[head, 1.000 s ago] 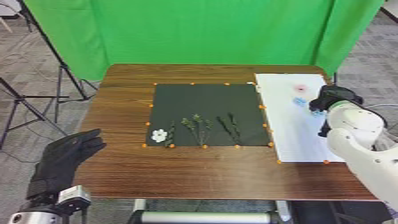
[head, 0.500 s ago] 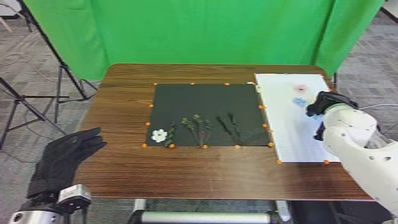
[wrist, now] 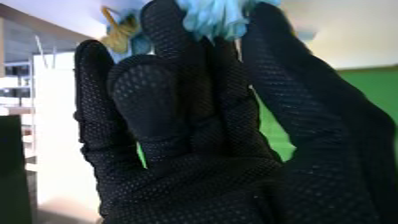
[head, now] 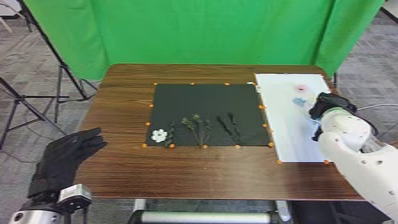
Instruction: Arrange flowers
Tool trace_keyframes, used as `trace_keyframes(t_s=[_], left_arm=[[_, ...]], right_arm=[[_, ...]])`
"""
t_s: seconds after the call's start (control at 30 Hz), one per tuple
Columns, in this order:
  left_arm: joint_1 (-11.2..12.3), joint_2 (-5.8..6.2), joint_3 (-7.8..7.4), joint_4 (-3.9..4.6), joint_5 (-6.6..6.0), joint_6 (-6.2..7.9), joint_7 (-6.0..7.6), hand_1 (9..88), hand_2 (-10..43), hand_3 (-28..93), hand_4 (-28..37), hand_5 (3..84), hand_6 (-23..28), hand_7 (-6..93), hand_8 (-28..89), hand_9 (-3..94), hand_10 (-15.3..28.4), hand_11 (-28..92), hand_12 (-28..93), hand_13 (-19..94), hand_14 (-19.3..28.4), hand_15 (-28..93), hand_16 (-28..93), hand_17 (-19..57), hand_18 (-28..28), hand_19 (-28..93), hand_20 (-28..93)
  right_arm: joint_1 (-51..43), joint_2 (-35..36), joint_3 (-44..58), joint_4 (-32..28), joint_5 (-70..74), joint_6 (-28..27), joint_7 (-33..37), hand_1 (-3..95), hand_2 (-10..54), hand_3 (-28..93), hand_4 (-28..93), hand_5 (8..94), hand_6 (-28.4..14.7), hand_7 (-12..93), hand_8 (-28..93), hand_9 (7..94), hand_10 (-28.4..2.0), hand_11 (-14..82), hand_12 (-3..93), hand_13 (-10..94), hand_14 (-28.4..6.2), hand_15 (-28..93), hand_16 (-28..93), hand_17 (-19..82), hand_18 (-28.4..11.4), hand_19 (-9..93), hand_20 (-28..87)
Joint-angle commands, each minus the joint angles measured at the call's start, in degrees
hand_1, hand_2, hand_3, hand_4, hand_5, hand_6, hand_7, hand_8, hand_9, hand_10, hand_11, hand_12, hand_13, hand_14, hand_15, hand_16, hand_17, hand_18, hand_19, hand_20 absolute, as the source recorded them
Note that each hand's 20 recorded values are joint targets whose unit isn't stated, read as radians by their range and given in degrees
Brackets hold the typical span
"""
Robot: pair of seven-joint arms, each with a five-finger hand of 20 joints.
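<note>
In the head view, the right hand [head: 330, 102] hung over the white sheet [head: 298, 142] at the counter's [head: 222, 175] right edge, near a blue flower [head: 300, 102]; in the right wrist view, its fingers were nearly straight, blue petals [wrist: 213, 19] at the tips, any grip unclear

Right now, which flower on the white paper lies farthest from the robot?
The pink flower, near the white paper's far edge; the blue flower lies closer in.

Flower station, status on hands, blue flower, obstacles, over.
Left hand by the table's left edge. Right hand at a blue flower, grip unconfirmed. Another blue flower close by on white sheet, might get brushed.
</note>
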Motion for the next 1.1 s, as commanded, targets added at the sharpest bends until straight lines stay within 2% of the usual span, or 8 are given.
trace_keyframes(t_s=[0.03,0.07,0.3,0.6,0.63,1.03,1.07,1.1], left_arm=[[0.4,-0.31,0.3,0.05,0.23,-0.45,0.0,27.5,7.5,81,-18.2,51.2,16.1,18.0,-10,42.0,23.4,43,10,29,27.9,63,-13,-9.4,20.8,58,17],[0.0,-0.42,0.32,0.23,0.4,-0.89,-0.47,27.5,7.5,81,-18.2,51.2,16.1,18.0,-10,42.0,23.4,43,10,29,27.9,63,-13,-9.4,20.8,58,17],[0.3,-0.33,0.37,0.11,0.34,-0.65,-0.11,27.5,7.4,81,-18.2,51.2,16.1,18.0,-10,41.9,23.4,43,10,29,28.0,63,-13,-9.4,20.8,58,17],[0.8,-0.54,0.28,0.02,0.26,-0.49,-0.01,27.5,7.5,81,-18.3,51.2,16.1,18.0,-10,42.0,23.4,43,10,29,27.9,63,-13,-9.4,20.8,58,17],[0.2,-0.57,0.36,0.21,0.43,-0.83,-0.46,27.5,7.5,81,-18.3,51.2,16.1,17.9,-10,42.0,23.4,43,10,29,27.9,63,-13,-9.4,20.8,58,17],[0.2,-0.52,0.46,0.16,0.59,-0.86,-0.91,27.5,7.5,81,-18.3,51.2,16.1,17.9,-10,42.0,23.4,43,10,29,27.9,63,-13,-9.4,20.8,58,17],[0.2,-0.58,0.43,0.17,0.67,-0.97,-1.02,27.5,7.5,81,-18.3,51.2,16.1,17.9,-10,42.0,23.4,43,10,29,27.9,63,-13,-9.4,20.8,58,17],[0.2,-0.65,0.32,0.14,0.82,-1.11,-1.32,27.5,7.5,81,-18.3,51.2,16.1,17.9,-10,41.9,23.4,43,10,29,27.9,63,-13,-9.4,20.8,58,17]], right_arm=[[-0.2,0.4,-1.2,0.5,-3.6,2.3,-0.6,53.5,-6.5,75,-28,72.1,-1.2,35,0,81.8,-8.0,31.3,37.1,75,-7.0,75,23,35,-19.3,89,-2],[-0.6,0.6,-0.9,0.1,-3.6,2.2,-0.3,54.0,-6.8,75,-28,72.6,-1.1,35,0,82.2,-7.7,31.8,37.4,75,-6.8,75,23,35,-19.3,89,-2],[0.1,0.7,-1.9,0.6,-5.4,4.3,-0.5,56.5,-8.4,75,-28,75.9,-1.7,32,1,84.1,-6.8,32.1,39.0,77,-5.8,74,23,36,-19.5,90,-1],[0.4,1.8,-4.0,1.3,-8.6,11.5,-0.9,57.1,-9.0,76,-28,77.9,-2.6,31,2,84.6,-7.0,32.2,40.3,78,-5.3,74,24,36,-19.6,90,0],[0.1,2.2,-3.9,0.8,-8.4,11.6,-0.5,57.1,-9.1,76,-28,78.0,-2.7,31,3,84.7,-7.1,32.2,40.4,78,-5.3,74,24,36,-19.6,90,0],[-0.2,1.2,-3.4,-0.4,-7.8,6.2,1.8,54.8,-9.2,78,-28,77.6,-2.6,31,4,84.0,-7.3,31.8,40.5,78,-5.9,73,24,34,-20.1,88,0],[-0.3,1.3,-3.2,-0.5,-8.2,5.1,2.1,53.4,-9.3,78,-28,76.8,-2.7,31,4,83.4,-7.6,32.2,39.9,78,-6.3,73,24,34,-20.4,88,0],[-0.6,1.3,-3.0,-0.8,-8.7,4.5,2.5,49.6,-9.4,77,-28,73.8,-3.9,30,3,79.9,-9.6,34.6,36.7,76,-7.6,73,24,32,-21.5,88,0]])
